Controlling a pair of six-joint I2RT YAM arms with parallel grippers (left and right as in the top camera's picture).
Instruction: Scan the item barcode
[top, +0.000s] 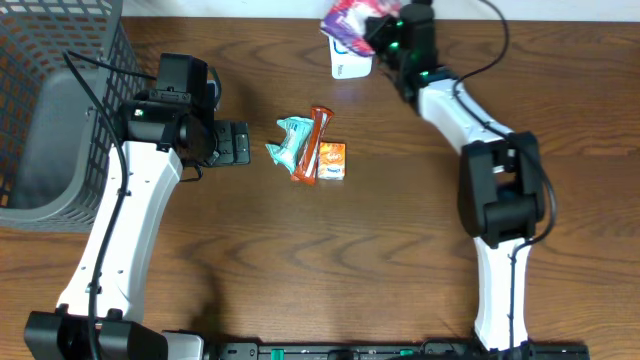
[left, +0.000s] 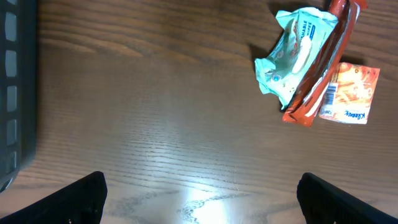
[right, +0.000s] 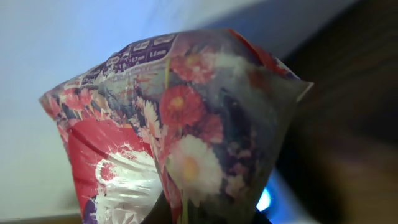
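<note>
In the middle of the brown wooden table (top: 400, 260), the left gripper (top: 238, 146) is hovering with its fingers spread wide, holding nothing. Just to its right, a crumpled teal plastic packet (left: 292, 53), a long red-orange wrapper (left: 323, 68) and a small orange cardboard box (left: 351, 93) are lying together, touching. At the left, a grey wire basket (top: 60, 110) is standing. At the far edge, the right gripper (top: 375, 32) is pinching tightly a glossy flower-printed plastic packet (right: 186, 137), partly over a white flat object (top: 350, 62).

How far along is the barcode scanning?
Done: nothing shows as finished. In hand: the right gripper is shut on a floral packet at the table's far edge. To do: the teal packet, red bar and orange box lie piled mid-table; the left gripper is open, holding nothing.
</note>
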